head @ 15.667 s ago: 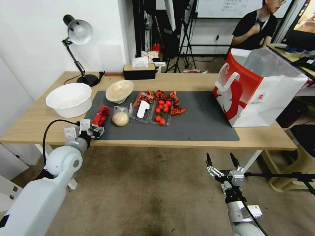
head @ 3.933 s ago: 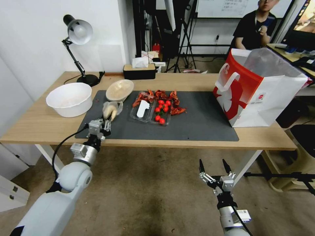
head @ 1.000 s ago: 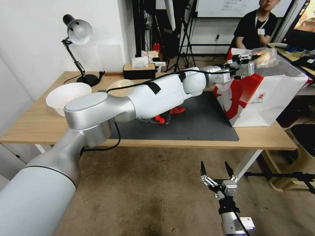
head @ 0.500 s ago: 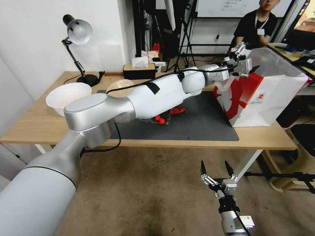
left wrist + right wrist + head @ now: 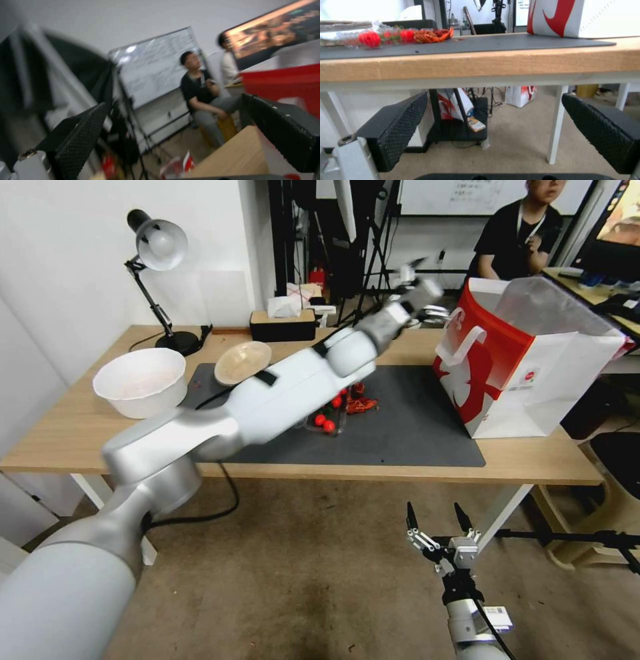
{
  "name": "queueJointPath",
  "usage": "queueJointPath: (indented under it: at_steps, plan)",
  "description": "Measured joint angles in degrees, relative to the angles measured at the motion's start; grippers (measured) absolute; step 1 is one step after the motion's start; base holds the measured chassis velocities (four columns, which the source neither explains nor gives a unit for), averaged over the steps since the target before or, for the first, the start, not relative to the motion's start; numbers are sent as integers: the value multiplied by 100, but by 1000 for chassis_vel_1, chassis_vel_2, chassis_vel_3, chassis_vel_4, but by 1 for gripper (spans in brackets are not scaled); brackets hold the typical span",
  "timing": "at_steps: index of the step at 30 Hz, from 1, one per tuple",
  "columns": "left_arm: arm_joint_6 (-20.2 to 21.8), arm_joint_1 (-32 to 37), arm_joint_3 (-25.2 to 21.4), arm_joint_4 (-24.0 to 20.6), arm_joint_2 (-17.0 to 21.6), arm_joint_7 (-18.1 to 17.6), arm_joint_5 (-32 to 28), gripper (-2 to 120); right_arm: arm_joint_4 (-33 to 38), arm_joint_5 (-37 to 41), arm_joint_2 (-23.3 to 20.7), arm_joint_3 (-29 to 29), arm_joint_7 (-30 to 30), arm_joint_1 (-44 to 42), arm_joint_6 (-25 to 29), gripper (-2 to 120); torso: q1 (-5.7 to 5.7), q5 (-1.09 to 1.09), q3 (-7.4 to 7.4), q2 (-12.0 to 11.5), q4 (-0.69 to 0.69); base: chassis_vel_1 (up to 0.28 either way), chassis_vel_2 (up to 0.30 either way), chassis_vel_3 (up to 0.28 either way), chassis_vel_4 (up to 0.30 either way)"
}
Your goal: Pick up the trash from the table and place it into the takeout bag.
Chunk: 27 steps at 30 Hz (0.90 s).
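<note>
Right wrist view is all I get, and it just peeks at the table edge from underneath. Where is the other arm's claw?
Observer: The left claw is raised over the back of the table, to the left of the takeout bag and not above its opening.
Operator: Is it carrying anything?
Observer: No. The left wrist view shows its fingers spread apart with nothing between them.
Operator: Any trash up there that I can't make out?
Observer: A shallow beige bowl sits tilted at the far corner of the dark mat, next to a bigger white bowl.
</note>
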Motion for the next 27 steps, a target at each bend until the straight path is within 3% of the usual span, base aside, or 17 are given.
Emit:
queueJointPath:
  at_steps: [5, 12, 19, 20, 27]
  plan:
    - [-52, 931, -604, -532, 481, -367, 24, 100, 8, 4, -20, 18, 0, -23, 3, 100, 1, 0, 1, 0, 0, 0, 0, 0, 0]
    - [-91, 1588, -1019, -1008, 750, -524, 48, 100, 40, 5, -30, 40, 1, -68, 8, 100, 0, 1, 0, 1, -3, 0, 0, 0, 0]
    - [-80, 1692, -1097, -1089, 802, -535, 59, 100, 49, 5, -30, 42, 1, -76, 9, 100, 0, 1, 0, 1, -3, 0, 0, 0, 0]
    - [12, 2047, -1427, -1401, 1020, -535, 67, 100, 92, 7, -35, 45, 3, -104, 9, 100, 0, 1, 0, 1, -3, 0, 0, 0, 0]
    - [510, 2674, -2008, -2053, 1443, -192, 56, 100, 108, -1, -34, 34, 2, -150, 28, 100, 0, 2, 0, 1, -3, 0, 0, 0, 0]
